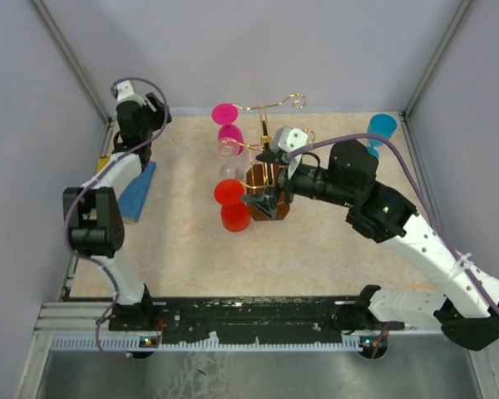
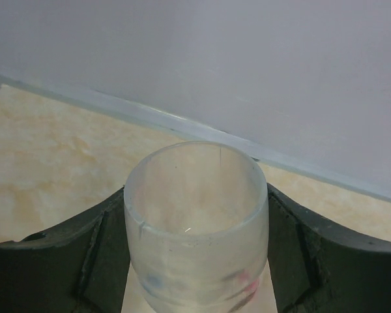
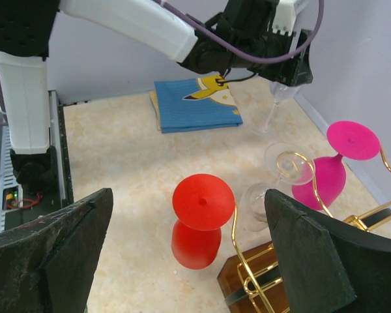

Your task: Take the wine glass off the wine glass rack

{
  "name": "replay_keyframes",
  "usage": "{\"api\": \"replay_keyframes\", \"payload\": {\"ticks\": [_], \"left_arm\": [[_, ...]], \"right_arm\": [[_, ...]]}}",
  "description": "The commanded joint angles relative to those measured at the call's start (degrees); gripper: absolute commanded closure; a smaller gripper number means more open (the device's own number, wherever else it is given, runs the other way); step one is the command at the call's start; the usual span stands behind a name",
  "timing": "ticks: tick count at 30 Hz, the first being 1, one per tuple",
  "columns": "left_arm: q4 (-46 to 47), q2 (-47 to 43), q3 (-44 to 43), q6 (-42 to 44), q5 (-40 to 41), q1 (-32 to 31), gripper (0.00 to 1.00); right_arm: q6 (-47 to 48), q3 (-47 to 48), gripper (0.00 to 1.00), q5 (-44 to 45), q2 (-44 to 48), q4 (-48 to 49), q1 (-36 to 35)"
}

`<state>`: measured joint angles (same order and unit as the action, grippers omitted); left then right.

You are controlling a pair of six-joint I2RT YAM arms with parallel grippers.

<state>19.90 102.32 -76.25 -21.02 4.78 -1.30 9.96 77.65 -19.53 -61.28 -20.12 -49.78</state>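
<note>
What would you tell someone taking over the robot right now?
Left gripper: shut on a clear wine glass, held up near the far left corner, away from the wine glass rack.
Right gripper: open, hovering beside the rack.
Done: that glass is off.
Left: probably just setting it down.
A red glass and a pink glass are upside down at the rack.

No text or number can be read; the blue cloth (image 3: 195,116) bears only a yellow cartoon.
</note>
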Motion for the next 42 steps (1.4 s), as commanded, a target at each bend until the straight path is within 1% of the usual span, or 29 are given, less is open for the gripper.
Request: {"api": "replay_keyframes", "payload": {"ticks": [1,4,6,11,14,16,20,25,30,32,35,38,42], "left_arm": [[14.0,5.1,-3.5,10.9,10.2,-1.3,0.44],[23.3,9.0,-3.2,17.9,16.0,-3.4,0.47],[30.0,11.7,-2.5,20.8,17.7,-4.0,0.51],[33.1,16.2,-5.3,21.9,18.6,-4.1,0.52],[34.8,18.0,-5.9,21.7,18.7,-4.2,0.50],[36.6,19.9,-6.3,22.6,19.5,-4.3,0.47],[40.4,22.7,-6.5,24.2,19.8,-4.3,0.46],[39.7,26.7,-9.0,23.2,20.0,-4.2,0.46],[41.1,27.8,-9.1,23.4,20.8,-4.3,0.46],[40.9,27.8,-9.1,23.8,20.8,-4.2,0.38],[40.9,27.3,-8.4,24.1,20.8,-4.2,0.35],[40.8,26.9,-8.0,24.8,20.9,-4.2,0.25],[40.5,26.5,-7.6,25.2,20.0,-4.3,0.18]], "right_arm": [[0.7,0.0,0.01,1.6,0.3,1.9,1.3],[-0.1,-0.5,0.01,0.2,-0.1,2.9,3.5],[-1.1,-0.7,0.01,-1.8,-1.0,3.6,5.8],[-6.0,0.0,0.01,-4.8,-3.8,6.0,12.5],[-8.5,1.4,0.01,-6.1,-6.7,6.9,15.3],[-8.8,2.6,0.01,-6.9,-8.6,6.9,16.0],[-9.5,3.0,0.01,-7.9,-10.3,8.1,17.1],[-10.1,3.3,0.01,-8.5,-11.3,8.6,18.2],[-10.3,3.3,0.01,-9.0,-11.6,8.3,19.3],[-10.5,3.0,0.01,-9.6,-11.7,8.8,19.7],[-10.8,2.5,0.01,-10.3,-11.8,9.7,20.0],[-11.0,2.1,0.01,-10.9,-11.7,9.9,20.4],[-11.1,1.4,0.01,-11.2,-10.9,10.6,20.9]]}}
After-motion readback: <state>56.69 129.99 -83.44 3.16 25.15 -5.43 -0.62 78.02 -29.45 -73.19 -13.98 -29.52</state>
